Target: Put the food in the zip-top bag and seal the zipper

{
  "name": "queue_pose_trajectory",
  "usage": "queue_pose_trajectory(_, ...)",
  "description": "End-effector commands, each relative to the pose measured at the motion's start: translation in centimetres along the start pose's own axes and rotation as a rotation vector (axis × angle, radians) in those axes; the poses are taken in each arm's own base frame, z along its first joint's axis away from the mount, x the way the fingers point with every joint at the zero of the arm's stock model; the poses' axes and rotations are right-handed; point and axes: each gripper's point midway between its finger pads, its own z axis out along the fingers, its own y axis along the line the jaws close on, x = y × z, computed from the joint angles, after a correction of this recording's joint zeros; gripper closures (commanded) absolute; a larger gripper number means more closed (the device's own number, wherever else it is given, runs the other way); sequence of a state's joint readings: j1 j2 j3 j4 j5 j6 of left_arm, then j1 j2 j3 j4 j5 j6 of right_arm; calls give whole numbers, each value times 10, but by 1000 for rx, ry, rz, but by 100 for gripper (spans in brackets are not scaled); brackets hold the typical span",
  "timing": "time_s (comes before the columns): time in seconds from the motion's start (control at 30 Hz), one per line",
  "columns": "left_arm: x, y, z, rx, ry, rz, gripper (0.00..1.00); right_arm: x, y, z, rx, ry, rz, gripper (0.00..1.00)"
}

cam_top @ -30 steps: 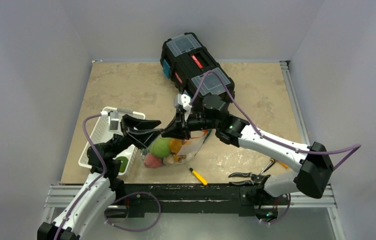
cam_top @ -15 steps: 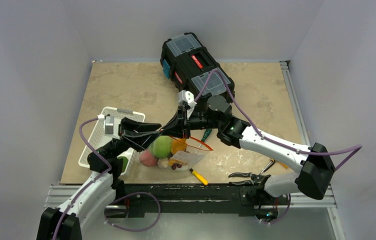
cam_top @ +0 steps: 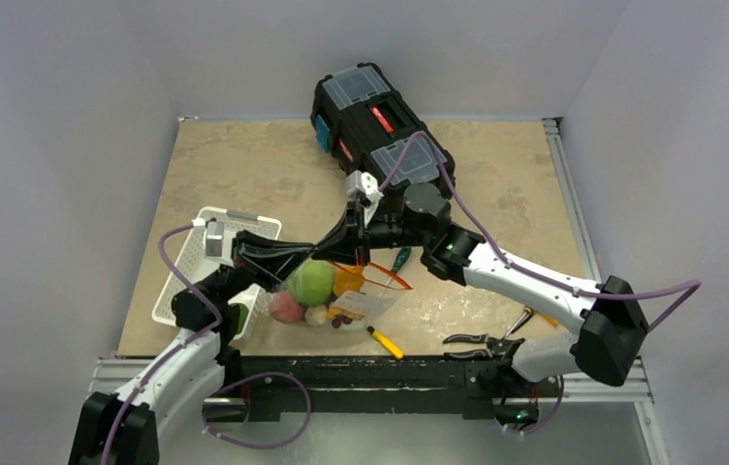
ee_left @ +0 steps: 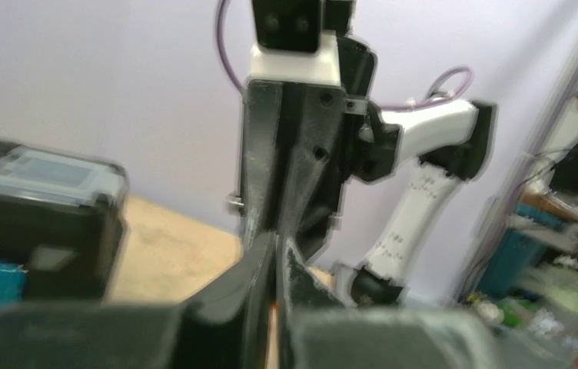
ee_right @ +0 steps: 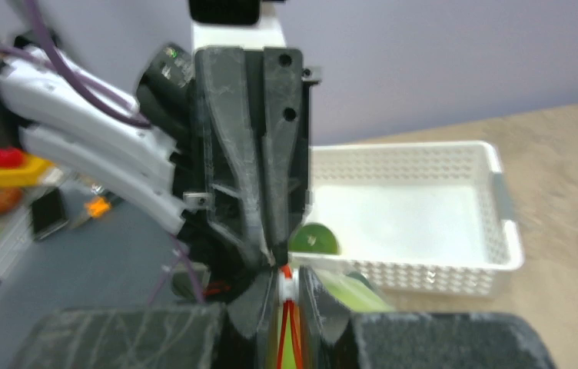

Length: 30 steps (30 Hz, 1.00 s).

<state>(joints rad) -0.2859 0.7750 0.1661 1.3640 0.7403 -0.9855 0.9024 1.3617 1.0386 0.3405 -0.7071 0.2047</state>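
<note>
The clear zip-top bag (cam_top: pixel 327 295) lies near the table's front with food in it: a green round fruit (cam_top: pixel 312 282), a pink peach (cam_top: pixel 286 308), something orange and purple grapes. Its orange-red zipper (cam_top: pixel 385 278) loops open to the right. My left gripper (cam_top: pixel 307 256) is shut on the bag's mouth end; an orange sliver shows between its fingers (ee_left: pixel 249 284). My right gripper (cam_top: pixel 339 250) faces it tip to tip, shut on the zipper's white tab (ee_right: pixel 285 284). Another green fruit (ee_right: pixel 314 239) lies in the white basket.
The white slotted basket (cam_top: pixel 186 266) stands at the left, also in the right wrist view (ee_right: pixel 424 269). The black toolbox (cam_top: pixel 380 121) is behind the grippers. A yellow screwdriver (cam_top: pixel 385 341), pliers (cam_top: pixel 482 339) and a green screwdriver (cam_top: pixel 399 259) lie at the front right.
Over the last second the right wrist turned and the zipper strip swung out into a loop on the right. The bag's label side dropped flat. The left gripper closed and the right stayed shut, tips together.
</note>
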Motion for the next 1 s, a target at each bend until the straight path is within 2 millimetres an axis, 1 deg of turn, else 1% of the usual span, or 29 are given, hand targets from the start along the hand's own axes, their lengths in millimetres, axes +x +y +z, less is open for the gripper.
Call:
queue_pose_trajectory(0.0, -6, -10, 1, 44, -25, 53, 100, -45, 11, 5, -50, -130, -94, 100)
queue_pose_trajectory(0.13, -11, -13, 0, 42, -49, 68, 100, -42, 10, 7, -54, -123, -89, 100)
queue_pose_trajectory(0.33, -25, -5, 0, -30, -121, 52, 100, -34, 10, 6, -55, -106, -84, 100)
queue_pose_trajectory(0.43, -22, 2, -1, -75, -100, 57, 100, -33, 9, 3, -43, -106, -89, 100)
queue_pose_trajectory(0.5, -16, 5, -2, -84, -66, 66, 100, -34, 10, 2, -42, -109, -91, 100)
queue_pose_trajectory(0.53, -14, 4, -3, -75, -60, 72, 94, -35, 11, 1, -43, -111, -93, 100)
queue_pose_trajectory(0.57, -14, 1, -3, -59, -62, 78, 84, -36, 12, 0, -43, -112, -96, 100)
queue_pose_trajectory(0.63, -12, -2, -4, -40, -63, 69, 71, -38, 12, -1, -43, -115, -98, 100)
queue_pose_trajectory(0.7, -10, -5, -5, -24, -57, 63, 64, -39, 12, -3, -46, -116, -100, 100)
queue_pose_trajectory(0.8, -7, -6, -7, -26, -44, 62, 56, -39, 11, -3, -36, -113, -108, 100)
queue_pose_trajectory(0.83, -6, -6, -7, -25, -41, 68, 52, -36, 8, -3, -25, -99, -110, 100)
queue_pose_trajectory(0.9, -3, -8, -9, -22, -11, 106, 36, -31, 4, -3, -15, -74, -116, 100)
queue_pose_trajectory(0.93, 1, -8, -9, -22, 24, 128, 32, -29, 4, -3, -10, -62, -117, 100)
queue_pose_trajectory(0.97, 4, -6, -10, -34, 63, 162, 31, -28, 3, -3, -8, -54, -123, 100)
